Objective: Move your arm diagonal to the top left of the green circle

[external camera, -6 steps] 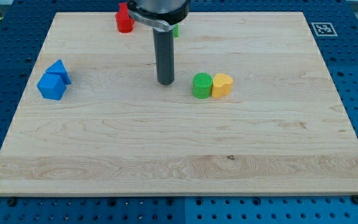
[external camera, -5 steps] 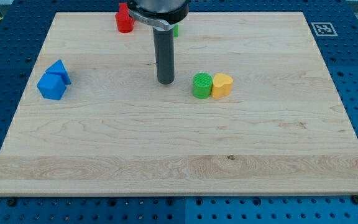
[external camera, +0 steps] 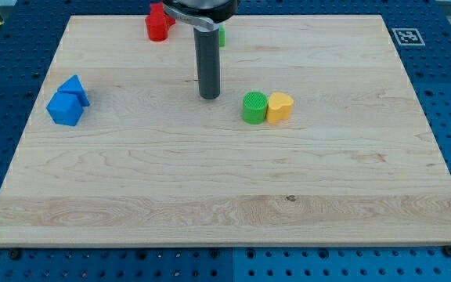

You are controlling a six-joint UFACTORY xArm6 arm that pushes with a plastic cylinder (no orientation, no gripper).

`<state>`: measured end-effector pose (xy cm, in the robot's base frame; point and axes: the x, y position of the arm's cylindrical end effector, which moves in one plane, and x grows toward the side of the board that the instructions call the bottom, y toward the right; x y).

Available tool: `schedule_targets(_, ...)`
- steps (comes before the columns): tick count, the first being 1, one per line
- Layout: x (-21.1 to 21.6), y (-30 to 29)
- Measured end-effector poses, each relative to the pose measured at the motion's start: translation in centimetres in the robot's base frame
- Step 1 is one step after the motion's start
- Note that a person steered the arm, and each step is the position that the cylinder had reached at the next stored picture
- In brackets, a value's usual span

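Note:
The green circle (external camera: 254, 107) is a short green cylinder near the board's middle, touching a yellow block (external camera: 279, 106) on its right. My tip (external camera: 210, 95) rests on the board up and to the left of the green circle, about a block's width away, touching nothing. The dark rod rises from it to the view's top.
A red block (external camera: 157, 23) stands near the top edge, left of the rod. A second green block (external camera: 221, 36) is mostly hidden behind the rod. Two blue blocks sit at the left: a cube (external camera: 64, 109) and a triangular one (external camera: 76, 88). The wooden board (external camera: 225, 196) lies on a blue pegboard.
My tip has moved slightly toward the view's top, a little farther from the green circle. No block has moved.

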<state>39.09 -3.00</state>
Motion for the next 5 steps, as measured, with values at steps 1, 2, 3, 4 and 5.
schedule_targets(1,-0.22,0.0)
schedule_targets(2,-0.3,0.02)
schedule_targets(3,-0.54,0.05)
schedule_targets(4,-0.79,0.05)
schedule_targets(5,-0.97,0.05)
